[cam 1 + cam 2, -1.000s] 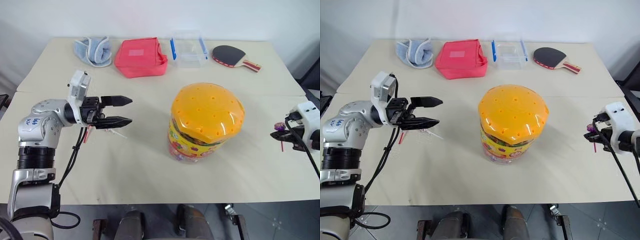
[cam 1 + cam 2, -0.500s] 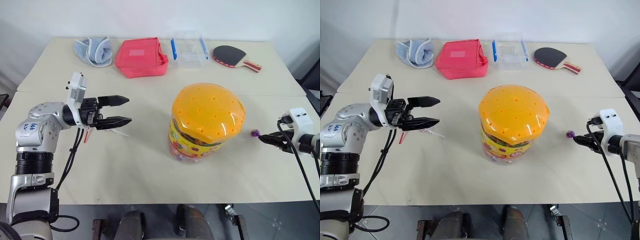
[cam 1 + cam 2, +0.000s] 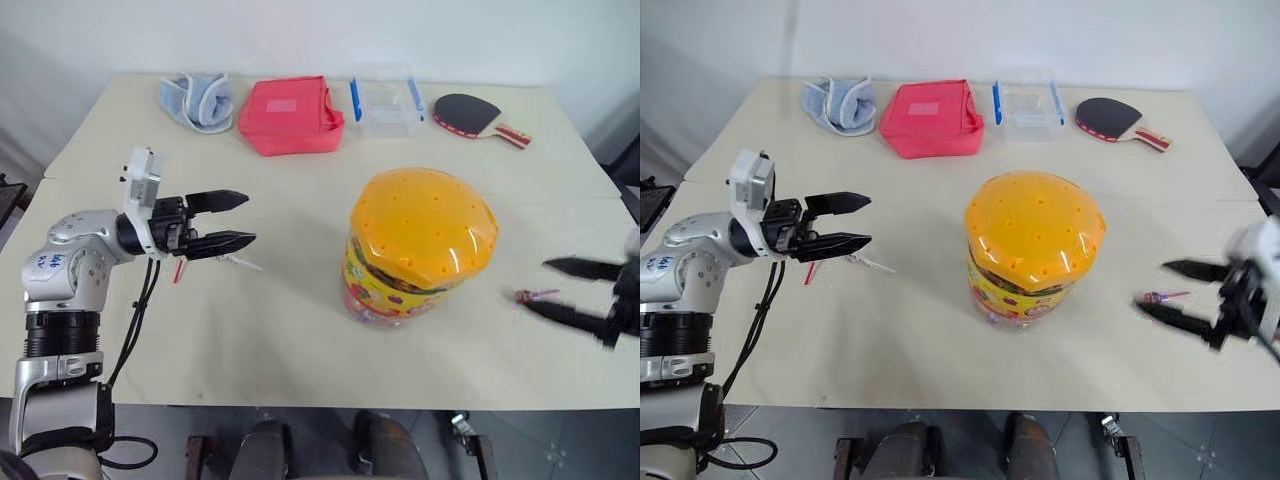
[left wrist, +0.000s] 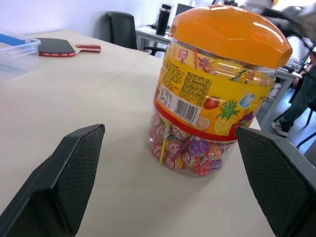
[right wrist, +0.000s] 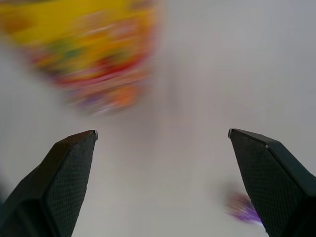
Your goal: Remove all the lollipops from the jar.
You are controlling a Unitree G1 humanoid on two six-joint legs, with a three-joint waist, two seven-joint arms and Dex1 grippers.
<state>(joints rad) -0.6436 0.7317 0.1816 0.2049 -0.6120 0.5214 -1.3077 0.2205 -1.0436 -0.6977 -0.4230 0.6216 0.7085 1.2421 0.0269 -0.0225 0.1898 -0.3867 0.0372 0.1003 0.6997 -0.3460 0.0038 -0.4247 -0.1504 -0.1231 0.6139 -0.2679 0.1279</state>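
Here my right gripper [image 3: 1192,293] moves well above the table's right side, jaws spread wide and holding nothing. The purple lollipop [image 3: 1153,298] lies flat on the table [image 3: 920,340] just beyond its fingers, stick pointing away from the jar; I judge it is parked there so it stays out of the way.

My left gripper [image 3: 228,220] hangs level over the other side, pointing across toward the jar, jaws apart and empty too. Under its fingers lie two more sweets: a red stick [image 3: 179,271] and a pale stick [image 3: 241,263], both flat on the table.

In the middle stands the jar [image 3: 420,245], upright, its domed orange lid [image 4: 232,32] dotted with holes and seated on top. Through the clear wall below the yellow label I see a heap of wrapped sweets [image 4: 187,150], so I reckon plenty remain.

Farther back lie a blue cloth [image 3: 200,100], a red pouch [image 3: 293,115], a clear box [image 3: 385,100] and a paddle [image 3: 478,115].
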